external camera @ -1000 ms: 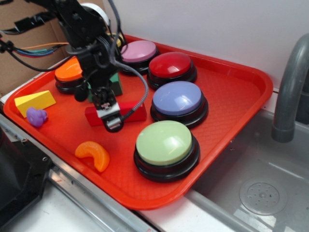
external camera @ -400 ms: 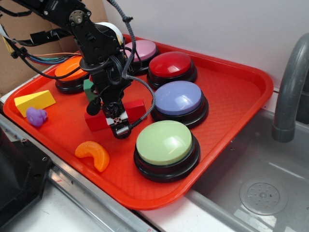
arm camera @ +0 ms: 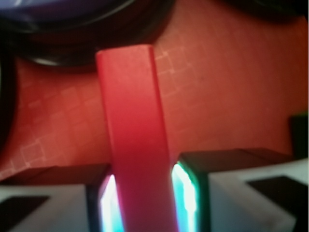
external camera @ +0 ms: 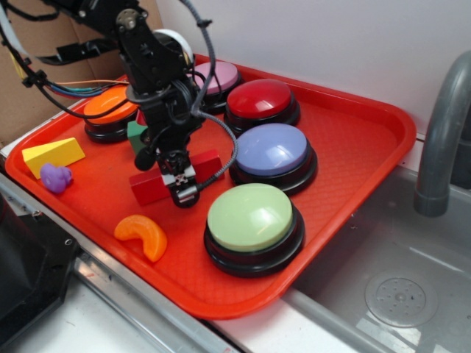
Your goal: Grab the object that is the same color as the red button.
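The long red block (external camera: pixel 149 187) lies on the red tray (external camera: pixel 353 140), left of the purple button. My gripper (external camera: pixel 182 193) comes down over the block's middle and is shut on it. In the wrist view the red block (arm camera: pixel 133 121) runs straight up between my two fingers, with the gripper (arm camera: pixel 142 203) pressed against both its sides. The dark-red dome button (external camera: pixel 260 99) stands at the back of the tray, apart from the arm.
A purple button (external camera: pixel 271 149) and a light-green button (external camera: pixel 250 217) stand close to the right of the gripper. Behind are a pink button (external camera: pixel 213 77), an orange button (external camera: pixel 107 107) and a green block (external camera: pixel 136 136). A yellow wedge (external camera: pixel 53 153), a purple toy (external camera: pixel 55 176) and an orange crescent (external camera: pixel 143 234) lie left. A sink with a faucet (external camera: pixel 441 132) is at the right.
The arm has lowered over the red block. The block has turned, its right end swinging toward the back, and the fingers have closed on it.
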Available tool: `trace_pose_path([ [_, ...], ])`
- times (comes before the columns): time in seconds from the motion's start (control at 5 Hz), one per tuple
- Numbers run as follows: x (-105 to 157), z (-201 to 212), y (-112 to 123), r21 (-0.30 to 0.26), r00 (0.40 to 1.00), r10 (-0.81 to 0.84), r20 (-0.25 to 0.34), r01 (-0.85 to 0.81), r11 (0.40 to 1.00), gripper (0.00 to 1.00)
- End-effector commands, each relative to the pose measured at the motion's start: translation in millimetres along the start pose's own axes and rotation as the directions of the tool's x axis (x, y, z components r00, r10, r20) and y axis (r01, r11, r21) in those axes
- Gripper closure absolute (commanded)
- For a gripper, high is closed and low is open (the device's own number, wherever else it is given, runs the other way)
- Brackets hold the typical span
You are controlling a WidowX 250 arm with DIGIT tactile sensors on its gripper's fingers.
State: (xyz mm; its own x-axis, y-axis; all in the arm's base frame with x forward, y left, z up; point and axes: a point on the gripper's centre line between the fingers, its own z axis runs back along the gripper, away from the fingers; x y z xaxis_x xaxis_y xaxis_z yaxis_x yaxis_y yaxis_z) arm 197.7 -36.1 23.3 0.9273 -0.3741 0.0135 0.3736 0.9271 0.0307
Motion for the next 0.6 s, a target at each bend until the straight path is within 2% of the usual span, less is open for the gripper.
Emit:
trace_pose_path([
  [0.0,2,63,13,-0.034,0.988,0.149,-0.040,-0.151,0.988,1.00],
  [0.2,-8,95,21,-0.042,0.974,0.224,-0.029,-0.225,0.973,1.00],
  [0.4,-26,130,36,-0.034,0.945,0.327,0.020,-0.326,0.945,1.00],
])
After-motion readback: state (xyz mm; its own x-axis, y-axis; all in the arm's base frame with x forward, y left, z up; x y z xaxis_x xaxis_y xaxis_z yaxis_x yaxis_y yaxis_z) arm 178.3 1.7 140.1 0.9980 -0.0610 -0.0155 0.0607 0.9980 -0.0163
